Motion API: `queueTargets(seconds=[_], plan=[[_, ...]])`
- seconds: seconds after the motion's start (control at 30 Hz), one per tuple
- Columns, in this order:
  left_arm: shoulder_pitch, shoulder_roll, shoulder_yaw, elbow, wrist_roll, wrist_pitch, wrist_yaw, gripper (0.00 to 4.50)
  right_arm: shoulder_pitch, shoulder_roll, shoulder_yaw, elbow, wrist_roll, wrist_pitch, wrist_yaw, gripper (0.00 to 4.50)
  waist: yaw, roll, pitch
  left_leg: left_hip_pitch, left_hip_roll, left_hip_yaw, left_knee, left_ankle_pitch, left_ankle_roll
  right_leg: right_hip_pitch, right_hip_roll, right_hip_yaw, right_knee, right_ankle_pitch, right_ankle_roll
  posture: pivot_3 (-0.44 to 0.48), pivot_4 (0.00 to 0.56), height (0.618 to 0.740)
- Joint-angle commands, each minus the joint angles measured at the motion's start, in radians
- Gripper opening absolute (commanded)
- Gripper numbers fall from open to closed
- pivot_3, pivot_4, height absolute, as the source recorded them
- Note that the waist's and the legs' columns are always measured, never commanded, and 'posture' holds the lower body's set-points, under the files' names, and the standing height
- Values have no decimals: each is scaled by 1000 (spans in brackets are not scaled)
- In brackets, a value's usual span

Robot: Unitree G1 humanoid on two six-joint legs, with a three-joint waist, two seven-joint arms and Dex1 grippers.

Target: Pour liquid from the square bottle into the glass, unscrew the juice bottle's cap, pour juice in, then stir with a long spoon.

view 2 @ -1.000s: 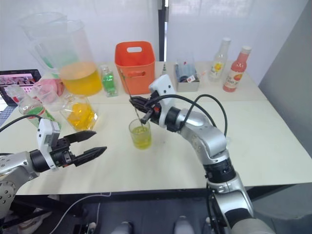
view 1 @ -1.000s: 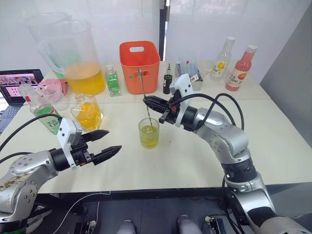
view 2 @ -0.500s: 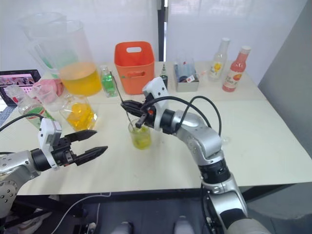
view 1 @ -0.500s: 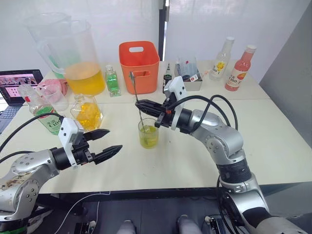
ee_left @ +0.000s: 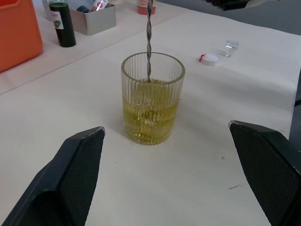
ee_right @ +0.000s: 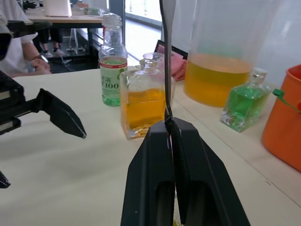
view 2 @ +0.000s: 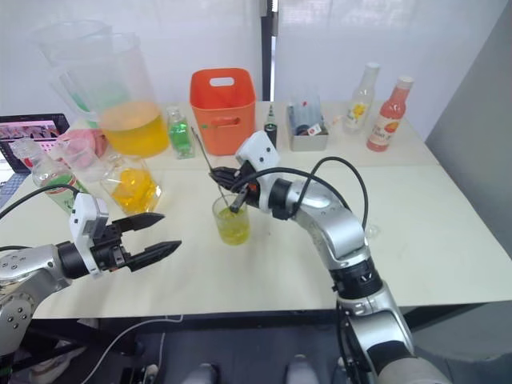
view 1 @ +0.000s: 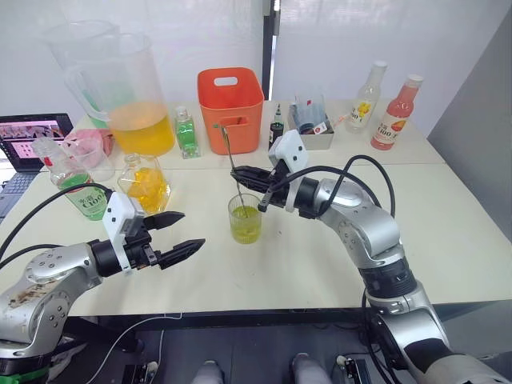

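The ribbed glass stands mid-table, about half full of yellow-green liquid. The long spoon stands tilted in it, bowl down in the liquid. My right gripper is shut on the spoon's stem just above the rim, as the right wrist view also shows. My left gripper hovers open and holds nothing, to the left of the glass and pointing at it. The square bottle of orange liquid and the juice bottle stand at the left. The white cap lies on the table beyond the glass.
Along the back stand an orange bin, a big pitcher of orange liquid, a small green bottle, a dark bottle, a metal tin, a yellow-labelled bottle and a pink bottle. A laptop sits far left.
My right gripper swung the spoon to the left and back right inside the glass, its top tilting with it. The left gripper has barely moved.
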Motion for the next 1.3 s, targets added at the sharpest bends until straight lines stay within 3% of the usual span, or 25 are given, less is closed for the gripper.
queueTargets(seconds=[0.03,0.23,0.33,0.5,0.7,0.93,1.3], plan=[[-9,12,15,1,7,-25,-13,4481,4,17,-15,-58,53,32,17,0,0,0,0,0,0,0,0,0,0,0,0,0,0,0,0,0,150,740],[-12,11,13,5,17,-31,-18,4481,12,66,-27,-34,-1,-48,-54,0,-1,0,0,0,0,0,0,0,0,0,0,0,1,0,0,0,150,740],[-11,10,10,4,21,-32,-18,4481,-1,37,18,7,-102,-132,-58,0,-1,0,0,0,0,0,0,0,0,0,0,0,1,0,0,0,150,740],[-4,10,11,1,21,-34,-22,4481,2,16,14,13,-123,-138,-43,0,1,0,0,0,0,0,1,0,0,0,0,0,2,0,0,0,150,740],[6,20,24,7,23,-37,-33,4481,25,2,-17,-84,-11,-6,5,0,1,0,0,1,0,0,1,0,0,0,0,0,4,0,0,0,150,740],[-4,15,12,14,28,-47,-32,4481,13,34,-37,-82,-16,-21,-43,0,0,0,0,3,1,0,0,0,0,-1,2,2,5,0,-1,0,150,740],[-9,8,-1,34,45,-68,-38,4481,-82,18,-149,-133,110,94,-73,0,0,0,0,3,1,0,0,0,0,-1,3,2,6,0,-1,0,150,740]])
